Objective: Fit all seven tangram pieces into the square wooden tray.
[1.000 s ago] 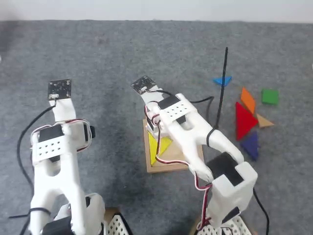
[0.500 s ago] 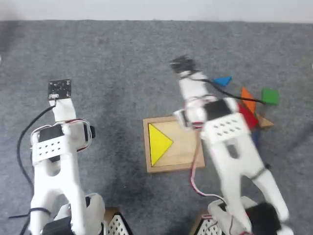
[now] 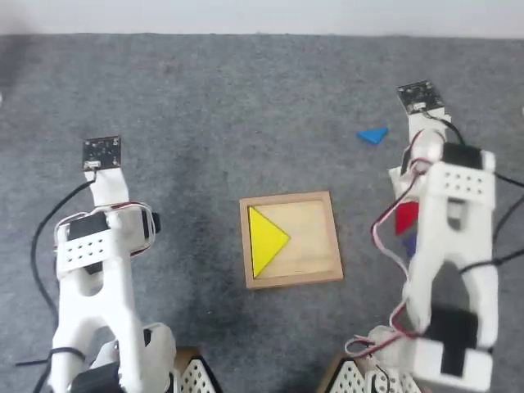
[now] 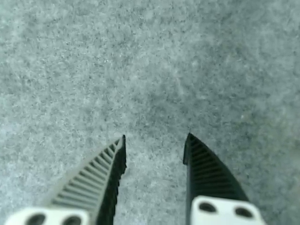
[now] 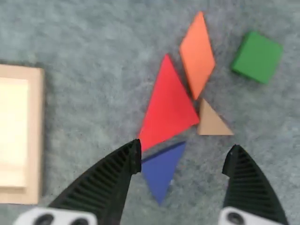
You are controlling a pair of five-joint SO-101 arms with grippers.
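Observation:
The square wooden tray (image 3: 315, 237) lies mid-table with a large yellow triangle (image 3: 266, 238) in its left half. A small blue triangle (image 3: 373, 135) lies alone at the back right. My right gripper (image 5: 183, 161) is open above a dark blue triangle (image 5: 161, 169), next to the large red triangle (image 5: 169, 105), orange parallelogram (image 5: 197, 54), green square (image 5: 257, 57) and small tan triangle (image 5: 211, 122). In the high view the right arm (image 3: 446, 221) covers most of that cluster. My left gripper (image 4: 154, 152) is open over bare carpet at the left.
Grey carpet (image 3: 205, 98) covers the whole table. The tray's edge (image 5: 33, 136) shows in the right wrist view, apart from the red triangle. The left arm (image 3: 94, 254) stands well left of the tray.
The right arm has swung from over the tray to the right, over the cluster of loose pieces. The yellow triangle now lies uncovered in the tray. The left arm has stayed put.

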